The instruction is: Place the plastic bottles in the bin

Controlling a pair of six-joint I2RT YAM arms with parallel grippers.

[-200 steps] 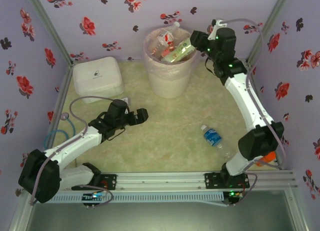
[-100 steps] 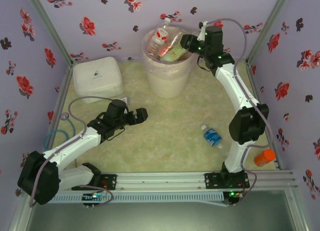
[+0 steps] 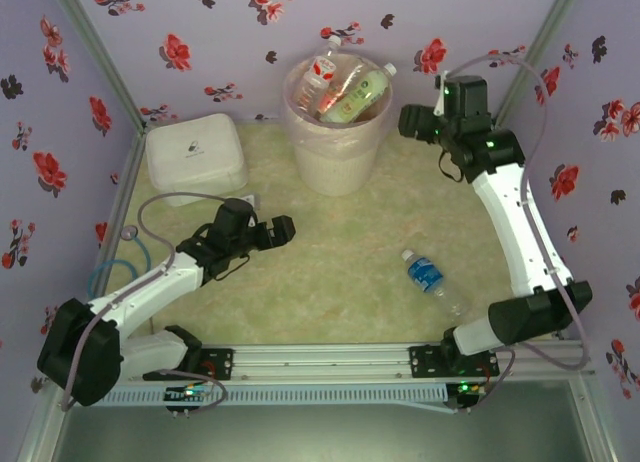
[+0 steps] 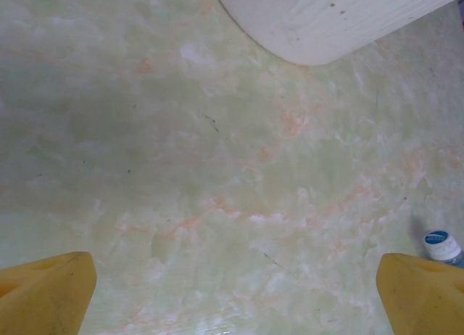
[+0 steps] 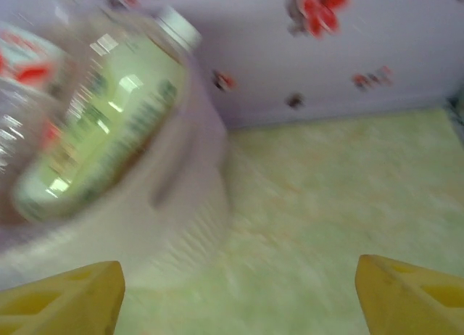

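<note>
The pale-pink bin point(image 3: 338, 142) stands at the back of the table, heaped with plastic bottles. A green-labelled bottle point(image 3: 355, 94) lies on top, beside a red-labelled one point(image 3: 320, 74). My right gripper point(image 3: 410, 122) hovers just right of the rim, open and holding nothing. Its wrist view, blurred, shows the bin wall point(image 5: 145, 226), the green bottle point(image 5: 101, 132) and open jaws point(image 5: 239, 295). A blue-labelled bottle point(image 3: 427, 274) lies on the table at front right; its cap point(image 4: 442, 246) shows by my left fingers. My left gripper point(image 3: 285, 229) rests open point(image 4: 233, 295) low over the table.
A white rounded-square lidded box point(image 3: 195, 157) sits at the back left. Floral walls close the table on three sides. A metal rail point(image 3: 340, 360) runs along the near edge. The bin's base point(image 4: 326, 16) is ahead of the left gripper.
My right gripper has drawn back from over the bin's rim to the right. The green-labelled bottle it was at now lies on the heap. The left arm has not moved.
</note>
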